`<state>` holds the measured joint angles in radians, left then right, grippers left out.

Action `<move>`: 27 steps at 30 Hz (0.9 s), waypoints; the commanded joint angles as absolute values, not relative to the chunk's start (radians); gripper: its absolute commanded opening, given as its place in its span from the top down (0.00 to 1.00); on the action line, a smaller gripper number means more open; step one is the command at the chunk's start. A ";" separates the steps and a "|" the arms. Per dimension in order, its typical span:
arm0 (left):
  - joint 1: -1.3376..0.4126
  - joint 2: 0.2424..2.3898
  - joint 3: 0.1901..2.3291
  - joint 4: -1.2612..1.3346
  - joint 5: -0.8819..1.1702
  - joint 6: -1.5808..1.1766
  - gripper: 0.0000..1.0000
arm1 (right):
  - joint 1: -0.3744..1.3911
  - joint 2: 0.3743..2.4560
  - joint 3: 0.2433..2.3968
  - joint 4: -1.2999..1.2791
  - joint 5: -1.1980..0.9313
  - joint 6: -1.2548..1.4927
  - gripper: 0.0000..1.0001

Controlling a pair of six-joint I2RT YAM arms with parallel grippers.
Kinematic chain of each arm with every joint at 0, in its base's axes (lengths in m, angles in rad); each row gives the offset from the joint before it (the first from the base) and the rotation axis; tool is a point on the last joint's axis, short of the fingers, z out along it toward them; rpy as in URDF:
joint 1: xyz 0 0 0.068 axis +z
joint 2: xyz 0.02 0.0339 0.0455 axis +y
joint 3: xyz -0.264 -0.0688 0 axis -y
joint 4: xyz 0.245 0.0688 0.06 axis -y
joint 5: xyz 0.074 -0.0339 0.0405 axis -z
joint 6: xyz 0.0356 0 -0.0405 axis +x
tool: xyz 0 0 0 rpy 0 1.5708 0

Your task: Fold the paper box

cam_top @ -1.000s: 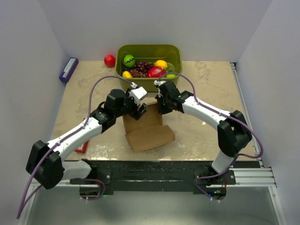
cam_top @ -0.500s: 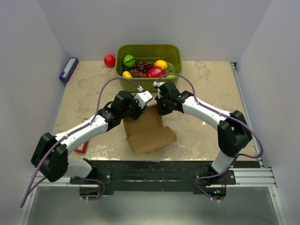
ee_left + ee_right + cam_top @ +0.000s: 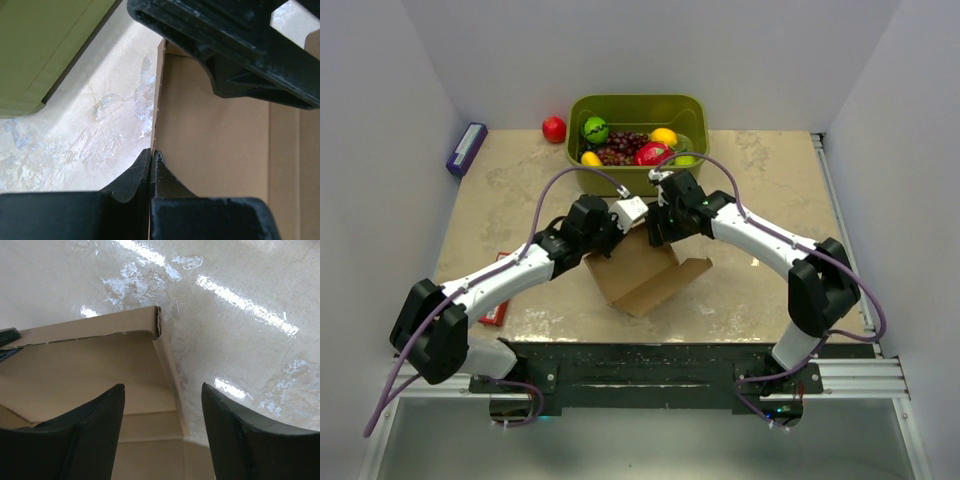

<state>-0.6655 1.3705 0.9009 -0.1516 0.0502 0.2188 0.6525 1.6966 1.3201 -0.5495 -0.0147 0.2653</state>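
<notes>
Mid-table, just in front of the tub (image 3: 638, 104), sits the box (image 3: 650, 275), partly unfolded and turned at an angle to the table (image 3: 770, 170) edge. Its far end is up between the two grippers, and its near flap points toward the arm bases.

Left gripper (image 3: 151, 152): jaws pressed together on the thin left edge of a box panel. In the left wrist view the cardboard edge runs straight up out of the closed fingers (image 3: 127, 182), with bare table to its left and the tub wall at the top left corner.

Right gripper (image 3: 162, 387): fingers (image 3: 235, 435) held apart. A torn-looking box corner and one fold line lie in the gap between them. Contact with the cardboard cannot be judged from the right wrist view. In the top view this gripper sits just beside the left one, over the far end of the box.

Other items:
- Fruit in the tub.
- Red fruit (image 3: 554, 128) on the table left of the tub.
- Purple pack (image 3: 466, 148) at the far left.
- Red pack (image 3: 494, 314) near the left edge, partly hidden under the left arm.
</notes>
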 commanded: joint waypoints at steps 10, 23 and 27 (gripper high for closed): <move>-0.661 1.387 0.920 -0.123 -0.116 0.112 1.00 | 0.502 1.436 1.318 -0.505 0.067 0.446 0.12; -0.512 1.385 0.956 -0.190 -0.202 0.008 1.00 | 0.497 1.226 1.241 -0.571 0.008 0.652 0.02; -0.512 1.376 0.954 -0.206 -0.270 0.008 1.00 | 0.514 1.216 1.149 -0.532 -0.107 0.735 0.07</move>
<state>-0.5137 1.4025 0.9127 -0.2035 -0.1856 0.0357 0.4957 1.2346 1.2240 -0.5556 -0.0002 0.6205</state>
